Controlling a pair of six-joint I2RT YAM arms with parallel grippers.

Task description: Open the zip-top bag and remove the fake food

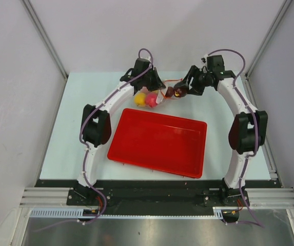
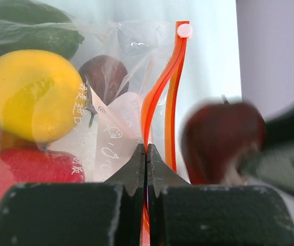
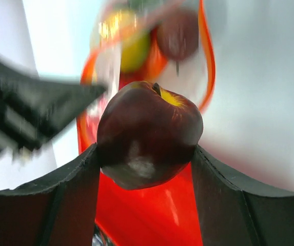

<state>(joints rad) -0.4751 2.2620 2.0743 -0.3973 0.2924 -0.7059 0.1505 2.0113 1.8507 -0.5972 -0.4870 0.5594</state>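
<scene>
R gripper (image 3: 145, 154) grips maroon apple (image 3: 149, 130); bag (image 2: 131, 46) holds yellow fruit (image 2: 31, 95).

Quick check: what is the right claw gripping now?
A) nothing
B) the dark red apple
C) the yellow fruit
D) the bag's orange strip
B: the right wrist view shows the dark red apple clamped in the right claw, while the left claw pinches the bag.

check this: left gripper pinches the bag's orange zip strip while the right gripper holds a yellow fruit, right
Not quite: the right gripper holds a dark maroon apple, not a yellow fruit, as the right wrist view shows. The left gripper does pinch the orange zip strip of the zip-top bag.
</scene>
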